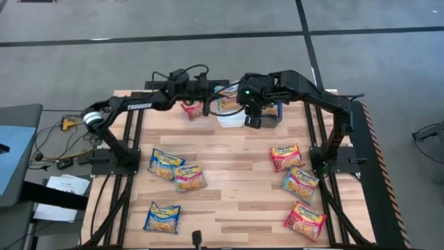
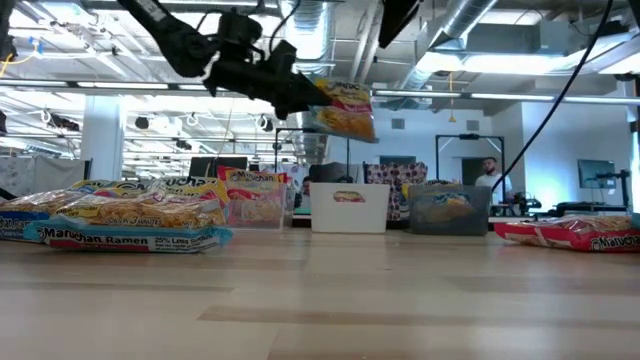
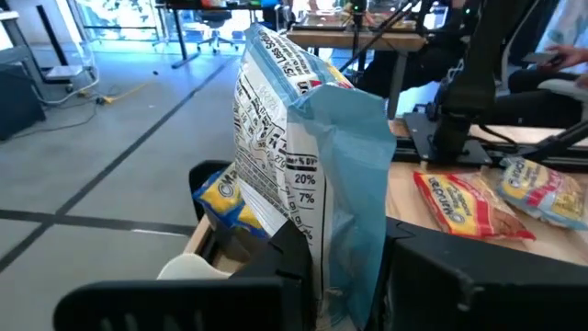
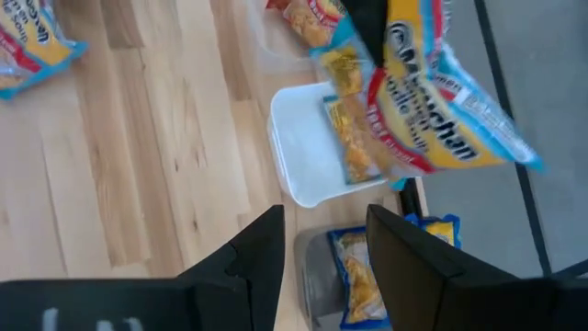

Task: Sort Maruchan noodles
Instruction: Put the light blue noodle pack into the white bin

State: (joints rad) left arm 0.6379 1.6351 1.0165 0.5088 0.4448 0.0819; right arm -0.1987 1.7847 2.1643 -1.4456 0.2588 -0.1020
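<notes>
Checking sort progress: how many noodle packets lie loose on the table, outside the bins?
6 packets: three on the left side, three on the right. Others may be hidden.

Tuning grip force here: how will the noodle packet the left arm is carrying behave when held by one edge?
The noodle packet in the left gripper hangs tilted without drooping, so it is probably fairly stiff and light. Its glossy wrapper creases at the fingers and may slip. The block inside could crack if squeezed hard.
</notes>
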